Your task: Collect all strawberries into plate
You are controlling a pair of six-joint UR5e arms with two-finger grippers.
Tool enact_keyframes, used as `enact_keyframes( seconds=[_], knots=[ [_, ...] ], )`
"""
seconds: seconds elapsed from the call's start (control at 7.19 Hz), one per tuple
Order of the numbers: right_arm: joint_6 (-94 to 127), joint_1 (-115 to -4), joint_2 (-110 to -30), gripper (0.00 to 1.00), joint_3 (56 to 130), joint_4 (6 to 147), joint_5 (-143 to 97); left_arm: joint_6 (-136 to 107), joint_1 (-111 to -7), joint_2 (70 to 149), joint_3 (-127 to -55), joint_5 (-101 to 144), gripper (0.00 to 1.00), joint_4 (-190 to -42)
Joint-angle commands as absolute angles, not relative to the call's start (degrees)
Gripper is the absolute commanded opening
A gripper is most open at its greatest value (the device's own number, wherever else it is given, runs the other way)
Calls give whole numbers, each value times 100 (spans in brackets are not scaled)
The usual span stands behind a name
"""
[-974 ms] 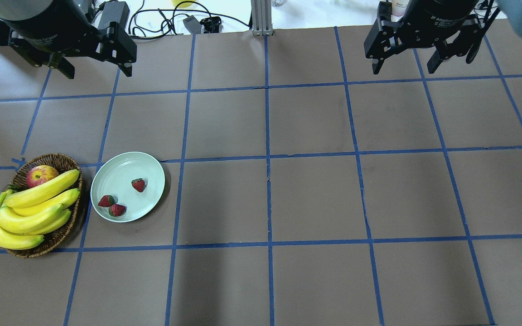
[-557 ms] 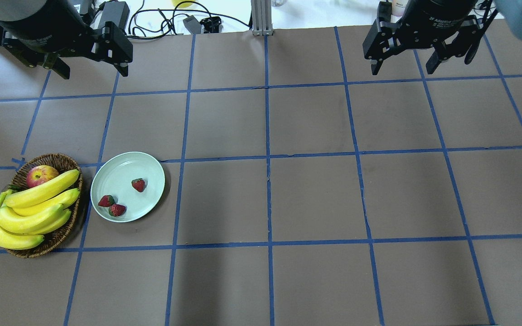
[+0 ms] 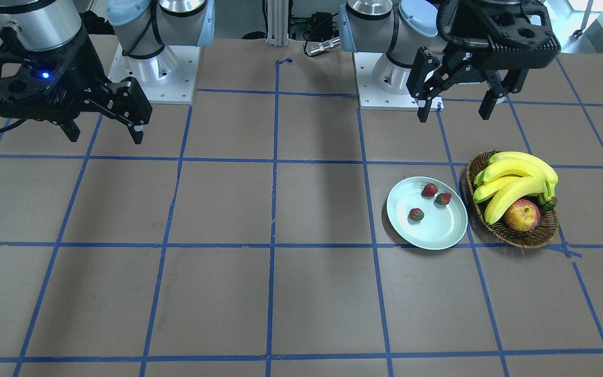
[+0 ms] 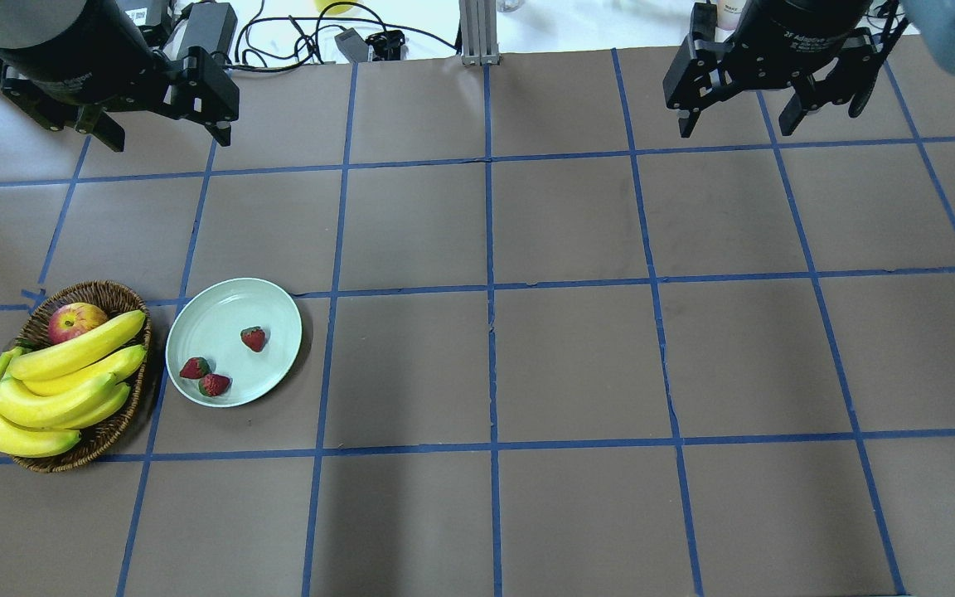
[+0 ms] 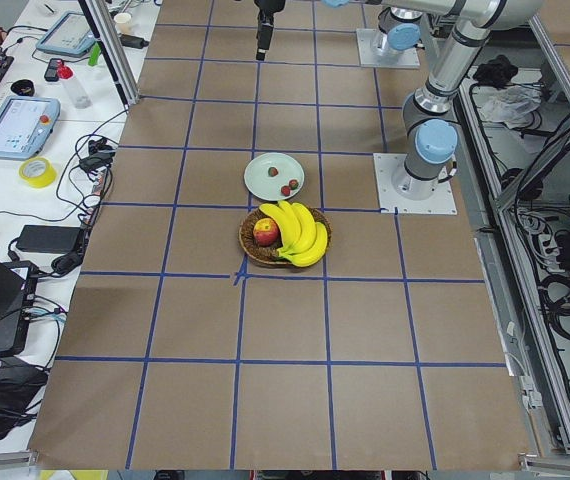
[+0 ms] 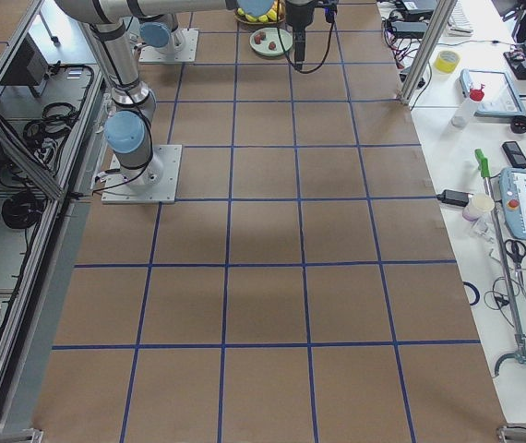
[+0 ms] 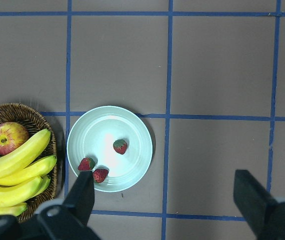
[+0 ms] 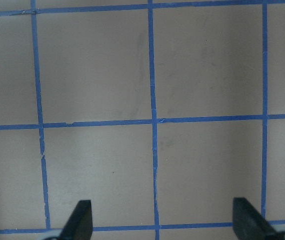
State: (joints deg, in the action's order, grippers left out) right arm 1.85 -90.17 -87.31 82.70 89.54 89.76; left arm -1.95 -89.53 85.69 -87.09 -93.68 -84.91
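Note:
Three strawberries (image 4: 253, 338) (image 4: 195, 367) (image 4: 215, 385) lie inside the pale green plate (image 4: 220, 311) at the table's left. In the left wrist view the same berries (image 7: 120, 146) (image 7: 86, 163) (image 7: 100, 175) rest on the plate (image 7: 107, 122). My left gripper (image 4: 167, 137) hangs high over the far left of the table, open and empty, well apart from the plate. On the far right my right gripper (image 4: 734, 130) is also raised, open and holding nothing. From the front the plate (image 3: 437, 228) sits below the left gripper (image 3: 454, 115), and the right gripper (image 3: 107, 137) is far off.
A brown wicker basket (image 4: 125, 419) with a bunch of bananas (image 4: 63, 373) and an apple (image 4: 75, 321) stands just left of the plate, almost touching it. Cables and a power brick (image 4: 204, 25) lie past the table's far edge. Blue tape lines grid the brown table (image 4: 577, 356).
My left gripper has drifted a little further toward the far left corner. The right gripper has barely shifted. The strawberries and plate have not moved.

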Motion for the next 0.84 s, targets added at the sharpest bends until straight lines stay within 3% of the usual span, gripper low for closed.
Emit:
enact_keyframes(
  seconds=[0.0,0.7],
  knots=[
    [185,-9018,-8728,100,8271,8965,8991,-211,-8930,8569,-8736,-9352,100,-8499],
    [185,-9018,-8736,100,8262,8956,9018,-141,-8754,8666,-8631,-9113,100,-9094]
  ],
)
